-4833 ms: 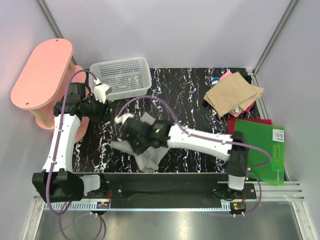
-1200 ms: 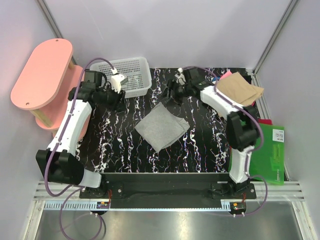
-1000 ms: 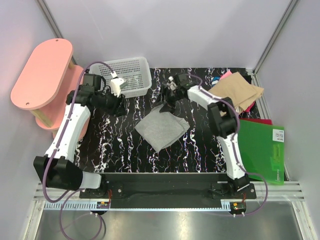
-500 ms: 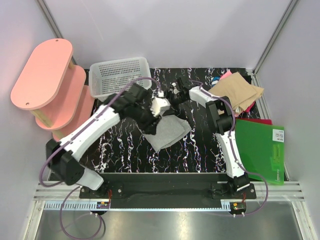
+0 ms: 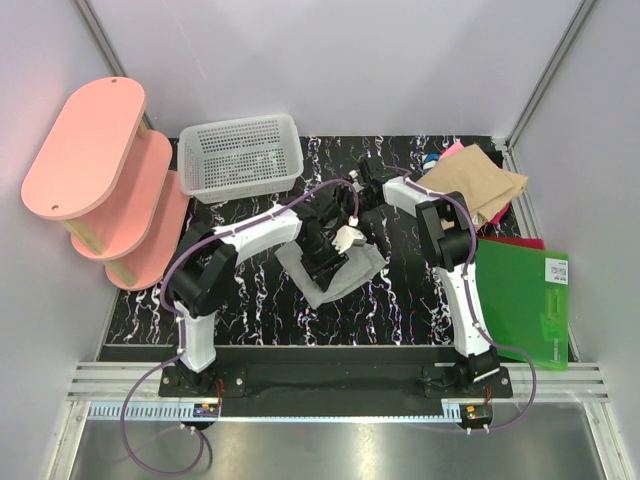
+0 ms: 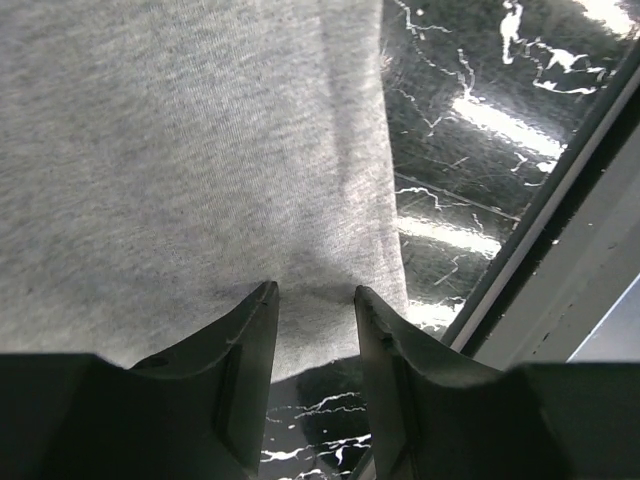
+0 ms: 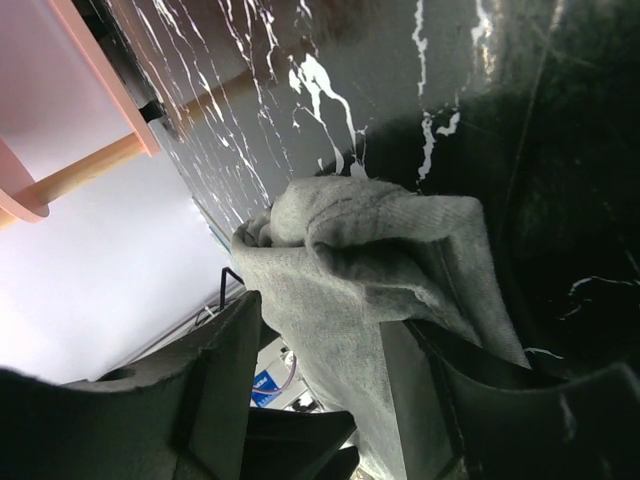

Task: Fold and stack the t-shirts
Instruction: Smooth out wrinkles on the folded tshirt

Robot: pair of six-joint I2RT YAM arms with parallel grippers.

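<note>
A folded light grey t-shirt [image 5: 328,268] lies mid-table. My left gripper [image 5: 345,241] sits over its near part. In the left wrist view the left gripper [image 6: 312,292] has its jaws apart, fingertips [image 6: 262,296] resting on the grey cloth [image 6: 180,150] near its edge, nothing pinched. My right gripper [image 5: 363,214] is at the shirt's far corner. In the right wrist view the right gripper [image 7: 330,322] stands open around a bunched fold of the grey shirt [image 7: 380,250]. A tan folded t-shirt [image 5: 468,188] lies at the back right, with pink cloth [image 5: 450,151] peeking out behind it.
A white mesh basket [image 5: 240,154] stands at the back left beside a pink three-tier shelf [image 5: 88,148]. A green board [image 5: 520,298] lies at the right edge, over red cloth [image 5: 470,245]. The table's front rail [image 6: 560,250] runs close to the grey shirt.
My left arm swung from the basket across onto the grey shirt. The right gripper came down to the shirt's far corner, which now bunches between its jaws.
</note>
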